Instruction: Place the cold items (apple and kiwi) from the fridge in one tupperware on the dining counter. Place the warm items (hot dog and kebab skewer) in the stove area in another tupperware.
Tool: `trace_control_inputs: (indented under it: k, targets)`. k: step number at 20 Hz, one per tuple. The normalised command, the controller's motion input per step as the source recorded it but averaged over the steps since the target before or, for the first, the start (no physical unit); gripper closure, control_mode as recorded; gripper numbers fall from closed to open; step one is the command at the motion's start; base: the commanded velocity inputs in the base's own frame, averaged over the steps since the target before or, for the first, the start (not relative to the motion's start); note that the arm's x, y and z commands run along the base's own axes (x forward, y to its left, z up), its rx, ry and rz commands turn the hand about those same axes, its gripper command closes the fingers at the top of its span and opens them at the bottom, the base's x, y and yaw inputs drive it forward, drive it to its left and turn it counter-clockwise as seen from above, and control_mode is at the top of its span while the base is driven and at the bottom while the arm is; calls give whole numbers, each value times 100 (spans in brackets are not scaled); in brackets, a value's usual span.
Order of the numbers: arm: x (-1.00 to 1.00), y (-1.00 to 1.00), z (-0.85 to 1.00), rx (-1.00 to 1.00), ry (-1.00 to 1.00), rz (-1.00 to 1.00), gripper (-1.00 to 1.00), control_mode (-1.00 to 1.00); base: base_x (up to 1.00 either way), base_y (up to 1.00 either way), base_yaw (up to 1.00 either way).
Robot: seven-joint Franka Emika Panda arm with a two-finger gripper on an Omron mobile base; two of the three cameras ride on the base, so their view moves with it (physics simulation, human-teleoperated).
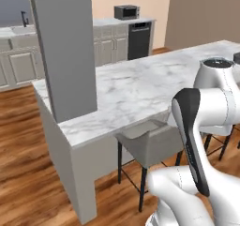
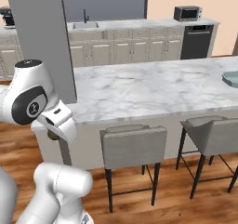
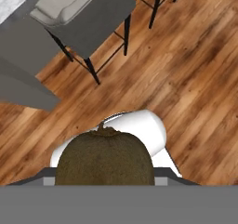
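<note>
Kiwi, brown and fuzzy, is sitting right at the bottom of the hand view, where the finger tips would rise, and it is hiding them. Judging by that position, the tool is clamped on the kiwi, carrying it above the wood floor, just off the near edge of the marble tabletop. In the right base view a small brown shape is peeking out under the hand, level with the tabletop's left end, which fits the same reading.

I would expect the fruit to be light, slightly soft and easy to bruise, with a rough skin that is giving decent friction. Its rounded form could roll between flat pads, so a hold across the widest middle seems safest, with modest squeeze only.

A pale teal container is resting at the far right end of the tabletop; it is cut by the picture's edge, and its contents are too hidden to tell. Two grey stools are standing against the tabletop's near side, between the robot and it.
</note>
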Motion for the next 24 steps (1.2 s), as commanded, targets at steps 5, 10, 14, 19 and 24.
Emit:
trace_control_inputs:
  k: [5,10,14,19,24]
  targets:
    - [0,0,0,0,0,0,100,100,6,-100,27]
    - [0,0,0,0,0,0,100,100,19,-100,26]
    - [0,0,0,0,0,0,100,100,20,-100,23]
    - [0,0,0,0,0,0,100,100,21,-100,21]
    - [0,0,0,0,0,0,100,100,21,-100,17]
